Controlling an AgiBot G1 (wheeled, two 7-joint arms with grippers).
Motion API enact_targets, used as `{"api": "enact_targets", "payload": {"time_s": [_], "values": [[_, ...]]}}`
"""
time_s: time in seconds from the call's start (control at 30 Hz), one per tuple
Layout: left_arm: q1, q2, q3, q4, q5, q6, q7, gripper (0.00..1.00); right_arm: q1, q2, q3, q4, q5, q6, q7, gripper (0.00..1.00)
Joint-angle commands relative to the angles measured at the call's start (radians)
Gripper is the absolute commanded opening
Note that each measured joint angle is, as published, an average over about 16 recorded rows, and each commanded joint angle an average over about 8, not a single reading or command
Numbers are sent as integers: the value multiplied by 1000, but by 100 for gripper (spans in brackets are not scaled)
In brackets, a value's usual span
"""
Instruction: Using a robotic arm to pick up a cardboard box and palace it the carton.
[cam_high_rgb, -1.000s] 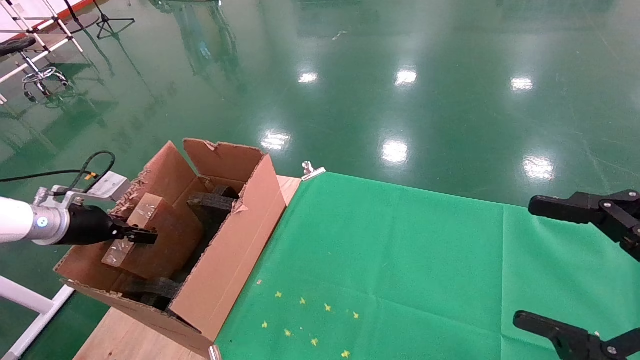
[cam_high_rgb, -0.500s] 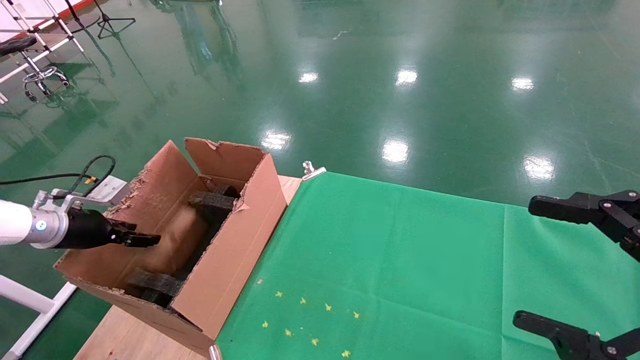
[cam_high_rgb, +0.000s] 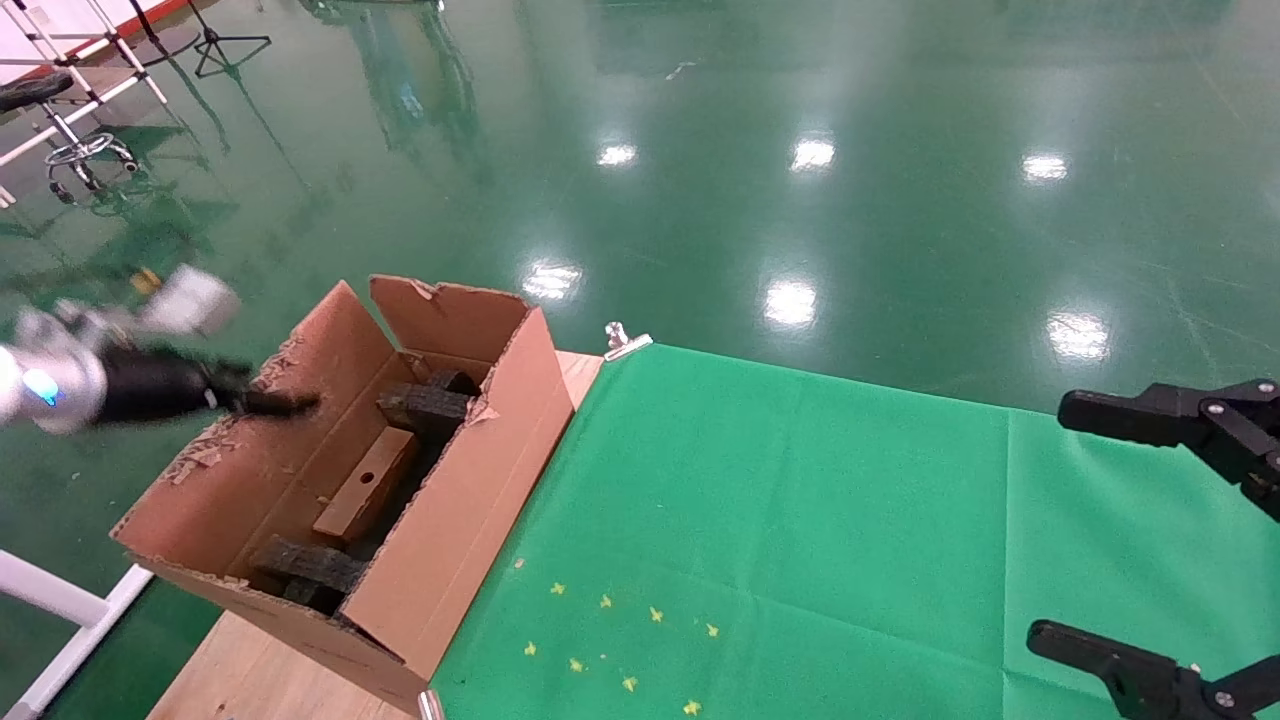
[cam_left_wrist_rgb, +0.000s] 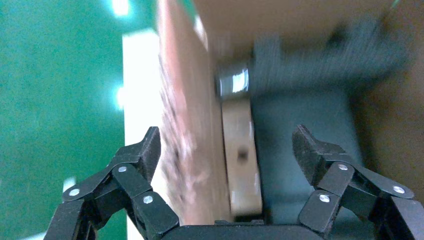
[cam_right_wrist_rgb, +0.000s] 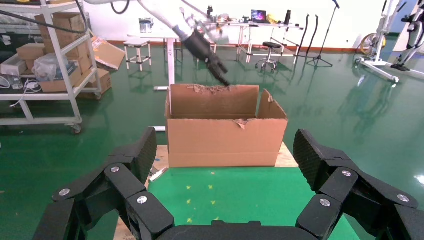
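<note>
Left gripper (cam_high_rgb: 285, 404) of the robotic arm (cam_high_rgb: 60, 380), poised above the torn outer flap of the carton (cam_high_rgb: 470, 480); the wrist view shows its fingers (cam_left_wrist_rgb: 145, 150) spread wide with nothing between them, one to either side of that flap. Below and beyond the fingertips, the cardboard box (cam_high_rgb: 365, 483) lies flat on the carton floor, narrow edge with its round hole facing up, between two black foam blocks (cam_high_rgb: 425, 405). The carton's ragged walls stand on every side of the box, and the space above it is unobstructed. Half a second earlier the gripper hung lower inside the carton mouth and the box was a blur beneath it; one second earlier the box was pinched in the fingers. Well away across the green cloth (cam_high_rgb: 800, 520), the right gripper (cam_high_rgb: 1150, 530) hangs parked, jaws wide apart, holding nothing.
</note>
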Motion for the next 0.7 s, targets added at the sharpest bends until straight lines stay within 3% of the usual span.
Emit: {"api": "enact_targets", "payload": {"time_s": [0.03,0.37,0.7], "values": [[-32,-27,-17,-26,-24,31,12,100,0,0,0,0,0,0,0,100],[-62,-56,-9,-88,-15,47,36,100,0,0,0,0,0,0,0,100],[-4,-50,-44,-165,-76,76,33,100,0,0,0,0,0,0,0,100]]}}
